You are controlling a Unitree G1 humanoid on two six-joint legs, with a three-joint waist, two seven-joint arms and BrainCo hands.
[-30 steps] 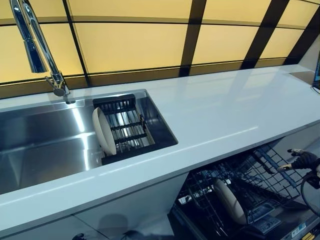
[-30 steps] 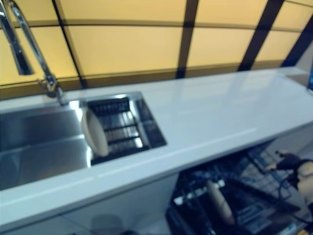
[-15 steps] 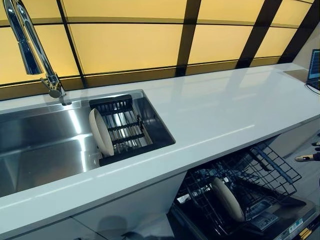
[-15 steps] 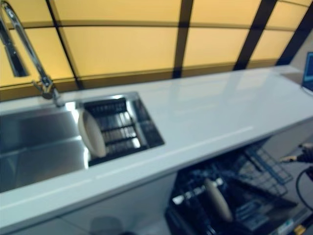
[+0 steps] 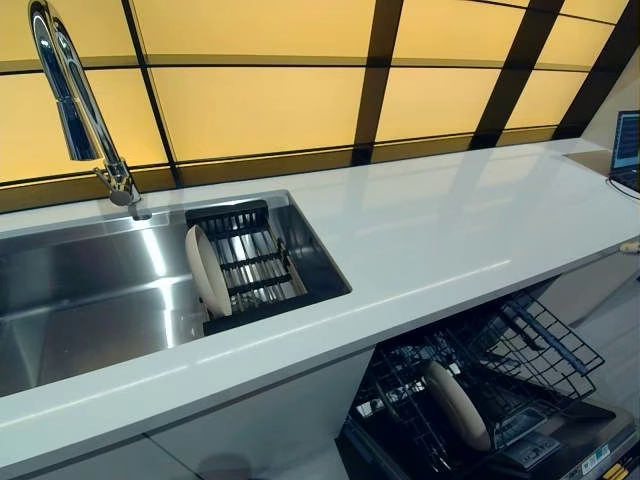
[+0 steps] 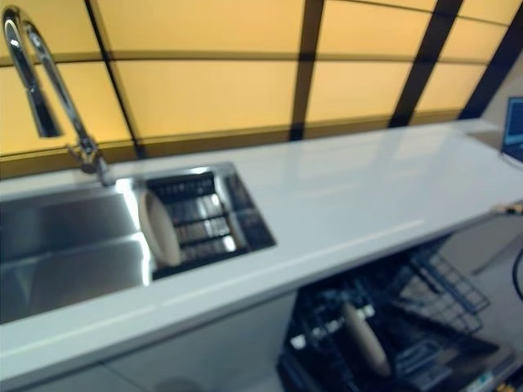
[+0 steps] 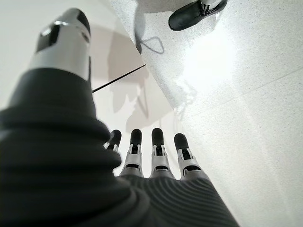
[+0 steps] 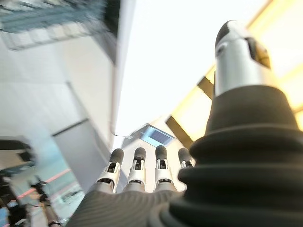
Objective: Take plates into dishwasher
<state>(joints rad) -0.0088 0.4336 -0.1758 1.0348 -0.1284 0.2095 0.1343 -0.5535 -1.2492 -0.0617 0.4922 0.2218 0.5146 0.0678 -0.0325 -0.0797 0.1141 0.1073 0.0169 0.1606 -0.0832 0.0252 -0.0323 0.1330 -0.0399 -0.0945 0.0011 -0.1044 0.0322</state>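
Beside the faucet [image 5: 75, 100], in the steel sink [image 5: 90, 290], one cream plate [image 5: 207, 270] stood on edge against the near end of a black drying rack [image 5: 250, 265]. A second cream plate [image 5: 458, 405] was already slotted upright in the dishwasher's lower rack [image 5: 480, 390], which was pulled out below the white countertop [image 5: 430, 230], down and to the right of the sink.

Only the right hand's fingertips appeared in the head views, at the right edge. The left hand [image 7: 156, 156] showed only in its own wrist view, fingers straight and empty, pointing down at the pale floor. The right hand [image 8: 142, 170] likewise had its fingers extended with nothing in them, off beyond the counter's right end.

Judging from this, the task was about halfway: one plate loaded, one left in the sink. The step in hand looked like the return reach between plates. The next move would call for bringing a hand over the sink, closing on the standing plate's rim and lifting it clear of the rack's wires.

A laptop screen [image 5: 626, 140] sat at the counter's far right corner. No writing could be read anywhere.
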